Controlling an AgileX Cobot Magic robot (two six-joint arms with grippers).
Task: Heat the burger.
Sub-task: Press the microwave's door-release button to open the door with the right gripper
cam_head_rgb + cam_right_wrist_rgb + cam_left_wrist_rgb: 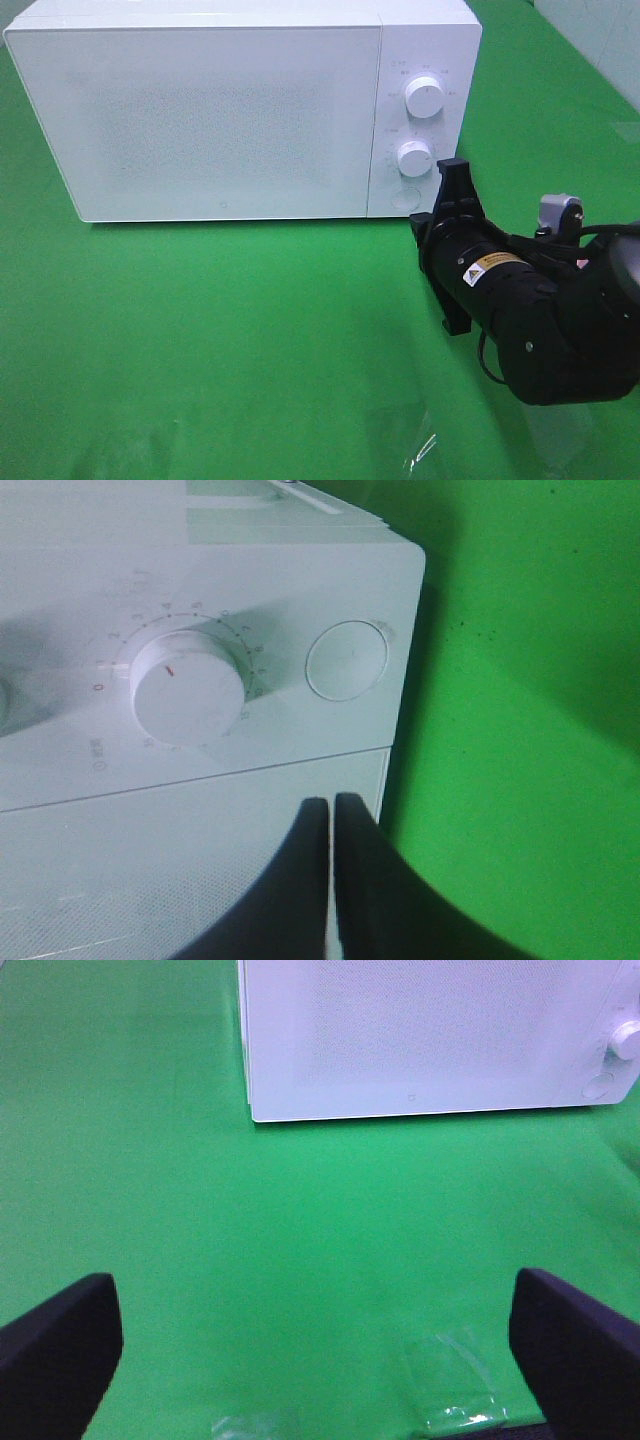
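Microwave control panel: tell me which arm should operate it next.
Right. The right gripper, shut, sits close in front of the lower dial and round button. The left gripper hangs open over the green cloth, farther from the microwave.

Wide-apart fingers (57, 1352) before closed microwave (420, 1040)

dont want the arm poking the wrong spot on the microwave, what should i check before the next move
1. Microwave door shut flush: ok.
2. Right gripper shut, tips together for pressing: ok.
3. Its tips on the round button: not ok, they are short of it.
4. Left gripper open, holding nothing, well back from the door: ok.
5. Burger behind that door: cannot tell, no view shows it.
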